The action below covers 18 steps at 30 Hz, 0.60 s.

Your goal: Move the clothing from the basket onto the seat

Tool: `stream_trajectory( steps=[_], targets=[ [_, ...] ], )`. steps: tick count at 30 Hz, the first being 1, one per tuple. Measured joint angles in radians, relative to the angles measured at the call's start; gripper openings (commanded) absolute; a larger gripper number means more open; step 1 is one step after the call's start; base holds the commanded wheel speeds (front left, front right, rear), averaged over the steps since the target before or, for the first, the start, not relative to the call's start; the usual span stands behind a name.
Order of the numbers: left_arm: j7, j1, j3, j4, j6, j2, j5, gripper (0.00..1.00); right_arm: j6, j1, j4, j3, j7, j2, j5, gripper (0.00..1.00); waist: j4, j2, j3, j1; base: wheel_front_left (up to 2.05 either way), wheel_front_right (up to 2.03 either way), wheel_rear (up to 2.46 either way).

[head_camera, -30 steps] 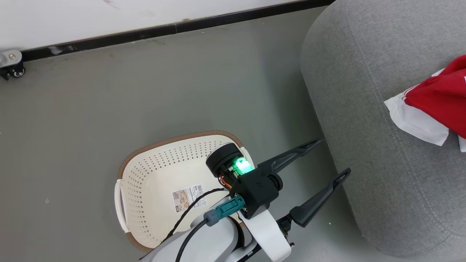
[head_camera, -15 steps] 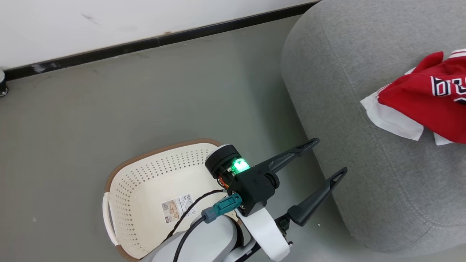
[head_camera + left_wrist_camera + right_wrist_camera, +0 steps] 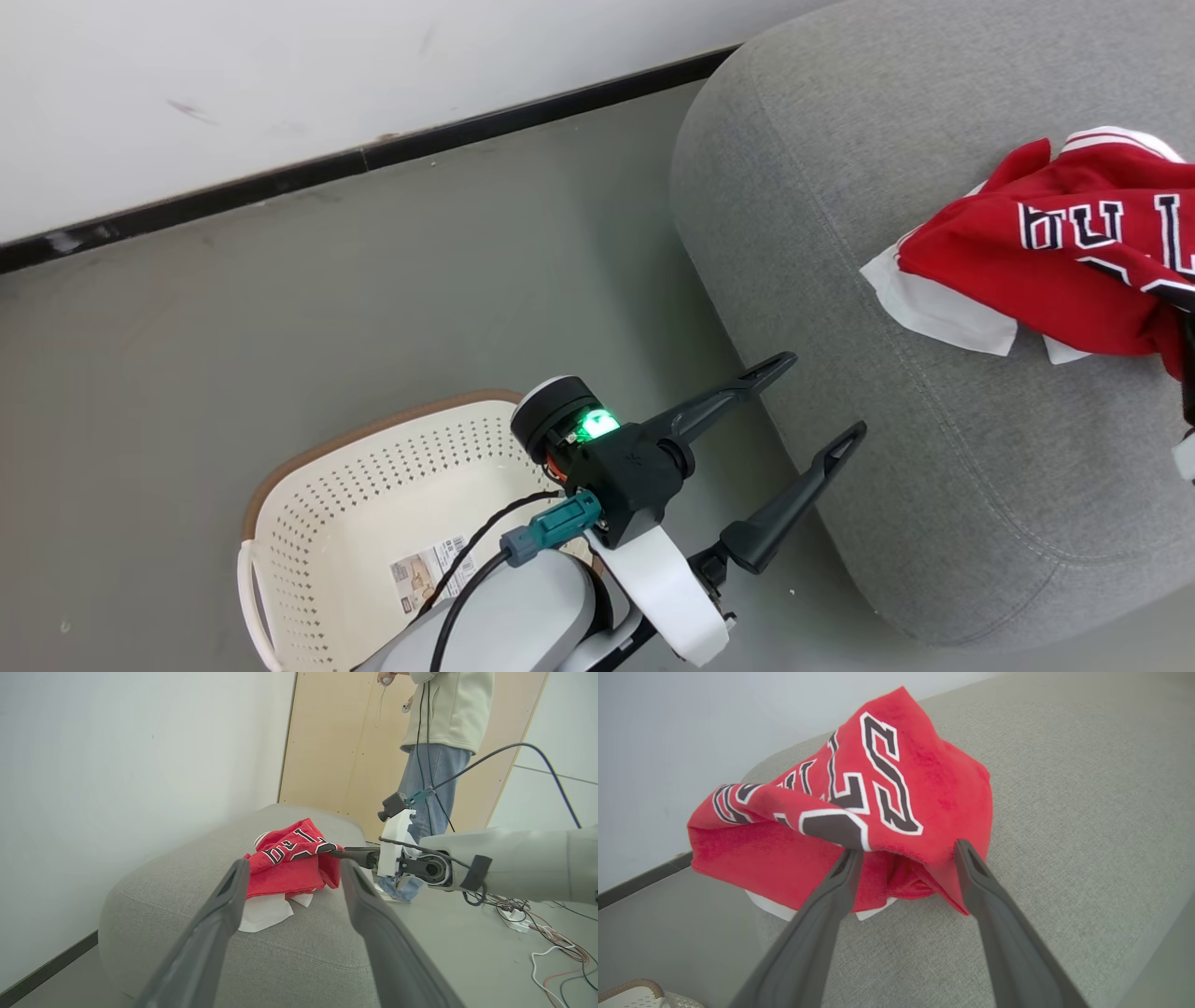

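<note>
Step in hand, as I judged it: leave the red jersey (image 3: 1055,252) on the sofa (image 3: 840,243) & back the right tool (image 3: 908,851) out. That tool stood wide w/ nothing pinched, but both tips sat tucked under a loose fold, touching cloth.

To do it well: lift the tips a little first, then draw straight back toward 6 o'clock in its wrist view, slowly, so the fold slid off instead of hooking. Soft fabric prob. clings. A sideways swing could tow the heap toward the sofa's rounded edge, where the white trim lay near the seam.

The left tool (image 3: 823,396) was wide too, and empty. It hovered over the floor (image 3: 467,280) between basket (image 3: 308,457) & sofa, tips aimed at 2 o'clock, reaching over the sofa's edge. The basket sat at 7 o'clock in head view. What showed of its inside was bare apart from a label (image 3: 429,574). The left arm hid part of it, so couldn't tell for sure it was emptied.

Surface: grey woven upholstery, rounded, firm-looking, plenty of room further in. Floor smooth, grey-green. White wall (image 3: 280,75) w/ dark skirting (image 3: 420,149) ran from 9 to 1 o'clock. In the left wrist view a person (image 3: 439,742) stood at 1 o'clock by a wood panel (image 3: 336,742), w/ loose cables (image 3: 551,924) on the floor at 4 o'clock.
</note>
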Motion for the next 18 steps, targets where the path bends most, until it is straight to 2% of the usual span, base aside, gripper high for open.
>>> stream_trajectory(
  steps=[7, 14, 18],
  targets=[
    [0.0, 0.012, 0.02, 0.003, 0.0, 0.0, -0.008, 1.0, 0.0, 0.049, -0.132, 0.063, 0.07, -0.014, 0.044, 1.0, -0.024, 0.0, -0.032, 0.0, 0.0, 0.0, 0.0],
    [-0.006, 0.039, 0.053, 0.006, 0.001, 0.003, -0.01, 1.0, 0.0, 0.062, -0.268, 0.082, 0.092, -0.089, 0.065, 1.0, -0.04, 0.0, -0.066, 0.0, 0.0, 0.0, 0.0],
    [-0.006, 0.055, 0.077, 0.007, 0.011, 0.004, -0.015, 1.0, 0.0, 0.074, -0.339, 0.089, 0.092, -0.107, 0.065, 1.0, -0.042, 0.0, -0.085, 0.0, 0.0, 0.0, 0.0]
  ],
)
